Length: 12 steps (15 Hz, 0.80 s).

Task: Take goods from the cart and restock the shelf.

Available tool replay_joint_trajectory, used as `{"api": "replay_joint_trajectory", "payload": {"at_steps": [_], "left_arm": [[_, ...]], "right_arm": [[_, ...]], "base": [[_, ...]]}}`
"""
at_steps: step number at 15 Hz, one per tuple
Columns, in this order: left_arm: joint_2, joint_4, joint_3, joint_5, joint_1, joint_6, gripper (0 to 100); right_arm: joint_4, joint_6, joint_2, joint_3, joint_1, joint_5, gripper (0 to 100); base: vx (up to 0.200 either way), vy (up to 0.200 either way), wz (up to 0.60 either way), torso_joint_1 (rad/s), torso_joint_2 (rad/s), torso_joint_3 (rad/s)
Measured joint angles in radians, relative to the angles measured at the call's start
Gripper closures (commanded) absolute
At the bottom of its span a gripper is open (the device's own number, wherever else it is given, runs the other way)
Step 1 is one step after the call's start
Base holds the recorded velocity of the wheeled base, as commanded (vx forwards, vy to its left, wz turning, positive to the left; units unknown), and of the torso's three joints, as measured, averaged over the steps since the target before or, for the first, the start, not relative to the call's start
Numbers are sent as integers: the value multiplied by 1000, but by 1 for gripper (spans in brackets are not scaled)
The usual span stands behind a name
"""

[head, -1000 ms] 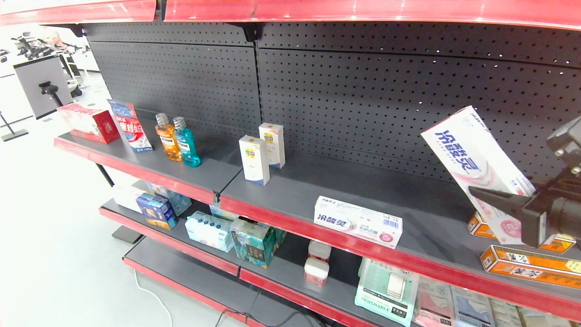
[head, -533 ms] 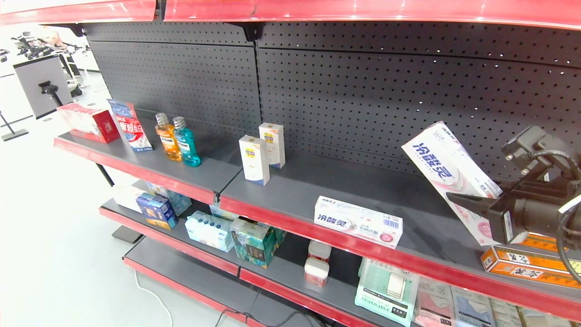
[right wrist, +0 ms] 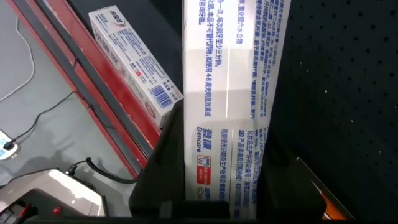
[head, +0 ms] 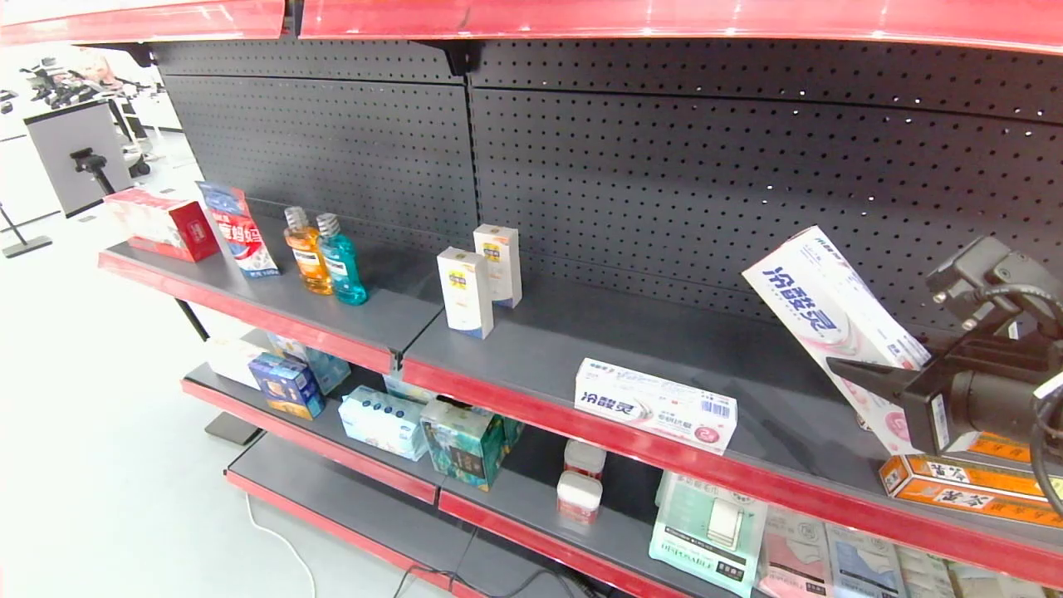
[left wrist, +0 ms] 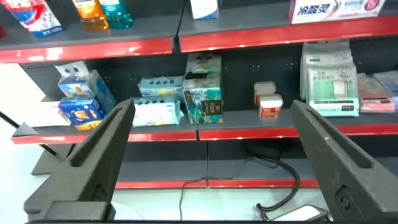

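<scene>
My right gripper (head: 880, 390) is shut on a long white toothpaste box (head: 839, 320), held tilted above the right end of the middle shelf (head: 631, 332). In the right wrist view the box (right wrist: 233, 93) runs between the fingers (right wrist: 168, 162). A matching toothpaste box (head: 654, 404) lies flat at the shelf's front edge, to the left of the held one; it shows in the right wrist view as the flat box (right wrist: 134, 62). My left gripper (left wrist: 211, 155) hangs open and empty in front of the lower shelves.
Orange boxes (head: 967, 486) lie under the held box at the shelf's right end. Two upright white boxes (head: 480, 278), two mouthwash bottles (head: 325, 257) and a red box (head: 162, 223) stand further left. Lower shelves hold boxed goods (left wrist: 202, 96). A cable (left wrist: 273, 177) runs on the floor.
The right arm carried the toothpaste box leftward and lower over the shelf, then eased slightly back to the right. The box stays tilted. Nothing else has shifted.
</scene>
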Motion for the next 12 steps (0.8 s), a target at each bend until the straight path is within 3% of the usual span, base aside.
{"api": "replay_joint_trajectory", "payload": {"at_steps": [1,4,12], "left_arm": [[0,0,1,2,0,-3,0],[0,0,2,1,0,-12,0],[0,-2,4,2,0,-17,0]], "right_arm": [[-1,0,-2,6,0,-8,100],[1,0,-9,28,1,-23,100],[-3,-7,6,46,1,-21,100]], "base": [[0,0,0,0,0,0],[200,0,0,-1,-4,5],[0,0,0,0,0,0]]}}
